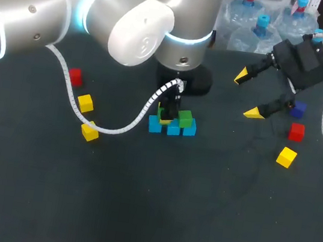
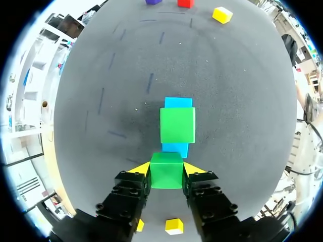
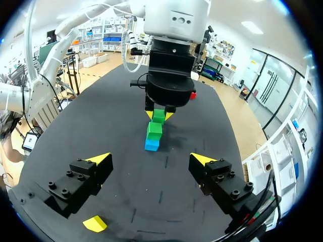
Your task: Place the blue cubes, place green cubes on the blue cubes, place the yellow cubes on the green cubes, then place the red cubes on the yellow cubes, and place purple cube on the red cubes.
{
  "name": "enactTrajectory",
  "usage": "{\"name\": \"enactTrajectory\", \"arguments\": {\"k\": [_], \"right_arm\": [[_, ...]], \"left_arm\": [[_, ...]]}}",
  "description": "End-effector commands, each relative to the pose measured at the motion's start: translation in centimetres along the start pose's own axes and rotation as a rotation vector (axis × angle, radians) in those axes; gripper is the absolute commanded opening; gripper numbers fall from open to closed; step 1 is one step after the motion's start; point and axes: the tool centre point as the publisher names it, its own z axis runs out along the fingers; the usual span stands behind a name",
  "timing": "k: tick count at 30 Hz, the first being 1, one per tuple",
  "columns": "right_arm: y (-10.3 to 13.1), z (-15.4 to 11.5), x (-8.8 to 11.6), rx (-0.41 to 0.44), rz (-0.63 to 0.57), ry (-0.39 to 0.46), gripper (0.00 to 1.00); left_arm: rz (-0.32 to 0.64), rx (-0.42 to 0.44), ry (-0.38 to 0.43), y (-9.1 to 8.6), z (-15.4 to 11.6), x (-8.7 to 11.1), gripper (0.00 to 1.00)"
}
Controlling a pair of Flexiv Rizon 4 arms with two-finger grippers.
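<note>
Dark table: blue row laid. One green cube atop row; second green cube clamped in left gripper above row. Right gripper wide, empty. Yellow, red, purple tiers outstanding.

Table bears 3 blue cubes, yellow cubes, red cubes.
</note>
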Motion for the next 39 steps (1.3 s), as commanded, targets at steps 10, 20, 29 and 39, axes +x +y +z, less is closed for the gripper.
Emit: {"name": "enactTrajectory", "arguments": {"k": [10,20,29,39], "right_arm": [[0.0,0.0,0.0,0.001,-0.001,-0.001,1.00],[0.0,0.0,0.0,0.001,-0.001,-0.001,1.00],[0.0,0.0,0.0,0.001,-0.001,-0.001,1.00],[0.0,0.0,0.0,0.001,-0.001,-0.001,1.00]], "left_arm": [[0.012,0.001,0.003,0.0,0.0,-0.1,0.47],[0.018,0.006,-0.053,0.1,-0.4,0.5,1.00],[0.103,0.057,-0.111,0.6,-1.3,1.9,1.00],[0.072,0.114,-0.256,0.4,-0.5,5.2,1.00]]}}
